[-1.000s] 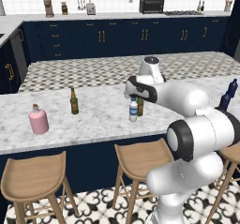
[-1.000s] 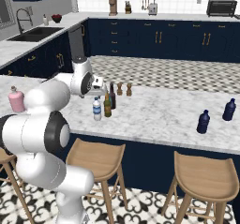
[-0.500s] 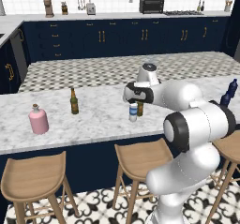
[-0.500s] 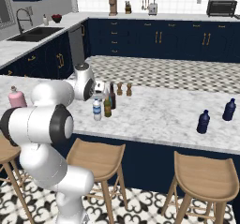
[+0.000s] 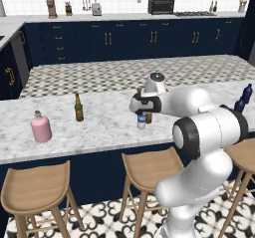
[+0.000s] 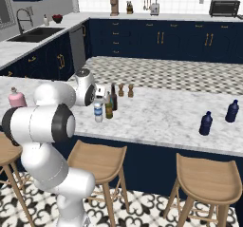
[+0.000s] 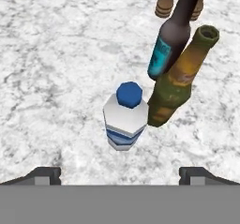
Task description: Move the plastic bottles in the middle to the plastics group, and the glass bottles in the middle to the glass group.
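Observation:
A small whitish plastic bottle [image 7: 124, 117] with a blue cap and blue band stands upright on the marble island [image 5: 104, 127]. My gripper [image 7: 120, 175] hangs open just above it, one fingertip on each side and nothing between them. Close beside the plastic bottle [image 5: 142, 121] [image 6: 98, 112] stand an olive-brown glass bottle [image 7: 180, 82] [image 6: 109, 106] and a darker bottle with a teal label [image 7: 171, 40] [image 6: 114, 98]. The gripper [image 5: 141, 110] [image 6: 98, 100] is over this cluster. Another brown beer bottle [image 5: 78, 107] stands alone to the left. Two dark blue bottles [image 6: 205, 123] [image 6: 231, 111] stand at the right end.
A pink bottle [image 5: 41, 127] [image 6: 16, 98] stands on the island's left part. Two small wooden shakers [image 6: 121, 90] [image 7: 165, 3] sit just behind the cluster. Wooden stools [image 5: 149, 170] line the near side of the island.
The arm has shifted its elbow posture while the hand stays over the plastic bottle. The jaws stay open. No bottle has moved.

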